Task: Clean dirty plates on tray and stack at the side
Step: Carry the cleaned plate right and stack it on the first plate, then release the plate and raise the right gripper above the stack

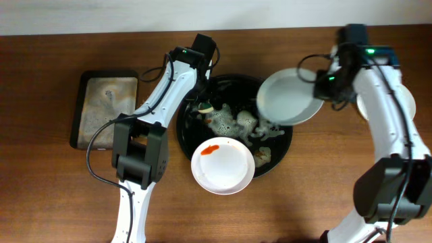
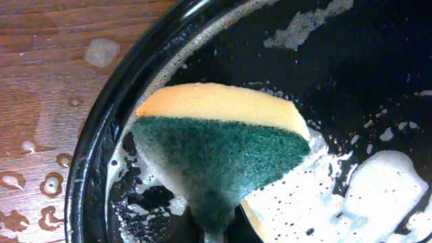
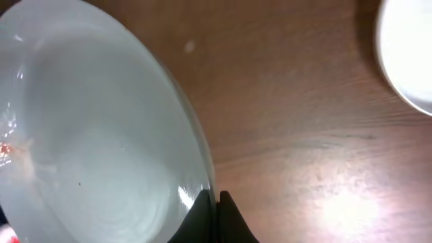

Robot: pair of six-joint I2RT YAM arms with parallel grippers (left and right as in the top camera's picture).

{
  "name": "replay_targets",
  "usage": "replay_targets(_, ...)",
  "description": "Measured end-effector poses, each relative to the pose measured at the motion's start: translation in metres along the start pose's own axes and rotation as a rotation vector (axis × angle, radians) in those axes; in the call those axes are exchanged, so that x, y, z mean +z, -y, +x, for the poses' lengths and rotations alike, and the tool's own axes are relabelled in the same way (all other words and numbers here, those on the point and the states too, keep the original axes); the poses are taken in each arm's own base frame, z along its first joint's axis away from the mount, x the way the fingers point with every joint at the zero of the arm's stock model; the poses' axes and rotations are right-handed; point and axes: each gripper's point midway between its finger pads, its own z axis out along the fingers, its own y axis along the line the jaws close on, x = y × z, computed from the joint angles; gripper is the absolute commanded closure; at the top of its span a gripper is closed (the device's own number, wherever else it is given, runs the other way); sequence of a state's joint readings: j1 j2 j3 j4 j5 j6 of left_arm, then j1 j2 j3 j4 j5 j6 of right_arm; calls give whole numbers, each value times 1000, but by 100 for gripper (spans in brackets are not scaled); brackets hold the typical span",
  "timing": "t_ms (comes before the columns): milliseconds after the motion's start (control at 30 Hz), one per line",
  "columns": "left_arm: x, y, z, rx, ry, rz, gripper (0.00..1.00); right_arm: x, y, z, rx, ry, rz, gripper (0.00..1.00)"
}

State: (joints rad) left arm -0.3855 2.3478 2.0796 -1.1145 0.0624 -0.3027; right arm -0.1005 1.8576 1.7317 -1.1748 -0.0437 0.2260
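Observation:
The round black tray (image 1: 185, 138) sits mid-table, wet with foam. A white plate (image 1: 223, 169) with an orange-red smear lies on its front rim. My right gripper (image 1: 322, 86) is shut on the rim of a pale mint-white plate (image 1: 289, 98) and holds it above the tray's right edge; in the right wrist view the fingers (image 3: 216, 206) pinch the plate (image 3: 94, 135). A third white plate (image 1: 407, 101) lies at the far right, partly hidden by my right arm. My left gripper (image 1: 202, 101) is shut on a yellow-green sponge (image 2: 223, 145) over the tray's back left (image 2: 94, 155).
A rectangular dark-rimmed tray (image 1: 104, 108) with a stained inside stands at the left. Foam clumps (image 1: 233, 123) lie in the black tray. Water drops (image 2: 40, 185) wet the wood beside the tray. The white plate also shows in the right wrist view (image 3: 405, 54).

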Motion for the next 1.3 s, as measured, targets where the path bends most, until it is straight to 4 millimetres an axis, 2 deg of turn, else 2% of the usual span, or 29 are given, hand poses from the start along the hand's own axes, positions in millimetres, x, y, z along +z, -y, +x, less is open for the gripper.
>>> replay_targets(200,0,0,0,0,0,0,100,-7,77,-39,303,124,-13,96)
replay_targets(300,0,0,0,0,0,0,100,-13,121,-50,442,184,12,96)
replay_targets(433,0,0,0,0,0,0,100,-23,204,-43,654,235,128,96)
replay_targets(500,0,0,0,0,0,0,100,-20,226,-42,698,245,154,96)
replay_targets(567,0,0,0,0,0,0,100,-7,244,-41,738,236,175,96)
replay_targets(667,0,0,0,0,0,0,100,19,259,-36,768,189,194,96)
replay_targets(733,0,0,0,0,0,0,100,41,263,-32,773,145,200,96)
replay_targets(800,0,0,0,0,-1,1,100,56,265,-30,775,123,202,96)
replay_targets(933,0,0,0,0,-2,0,100,70,269,-33,776,122,206,94)
replay_targets(967,0,0,0,0,-2,0,100,71,270,-34,775,127,208,90)
replay_targets(1033,0,0,0,0,-2,2,100,70,272,-35,778,135,215,62)
replay_targets(1067,0,1,1,0,-3,5,100,70,272,-35,775,137,218,51)
replay_targets(1133,0,1,1,0,-4,8,100,70,273,-35,775,134,220,45)
replay_targets(1300,0,2,1,0,-6,13,100,65,269,-29,761,113,219,44)
